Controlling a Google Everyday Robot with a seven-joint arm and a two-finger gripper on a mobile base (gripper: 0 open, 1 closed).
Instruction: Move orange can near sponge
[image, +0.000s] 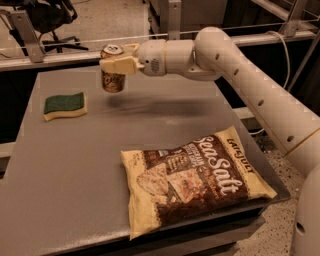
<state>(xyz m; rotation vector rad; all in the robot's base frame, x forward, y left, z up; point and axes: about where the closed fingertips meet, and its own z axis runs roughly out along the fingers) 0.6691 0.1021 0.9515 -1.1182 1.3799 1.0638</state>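
Observation:
The orange can (113, 79), orange-brown with pale speckles and a silver top, is held upright in my gripper (117, 62) above the far part of the grey table (60, 165). The gripper's pale fingers (120, 65) are shut around the can's upper half. The can hangs a little above the tabletop, with its shadow beneath it. The sponge (64, 105), dark green on top with a pale yellow base, lies flat on the table to the left of the can and slightly nearer the front, roughly a can-length apart from it.
A large brown-and-cream chip bag (192, 175) lies flat on the front right of the table. My white arm (240, 75) reaches in from the right across the table's back edge. A metal rail (65, 57) runs behind the table.

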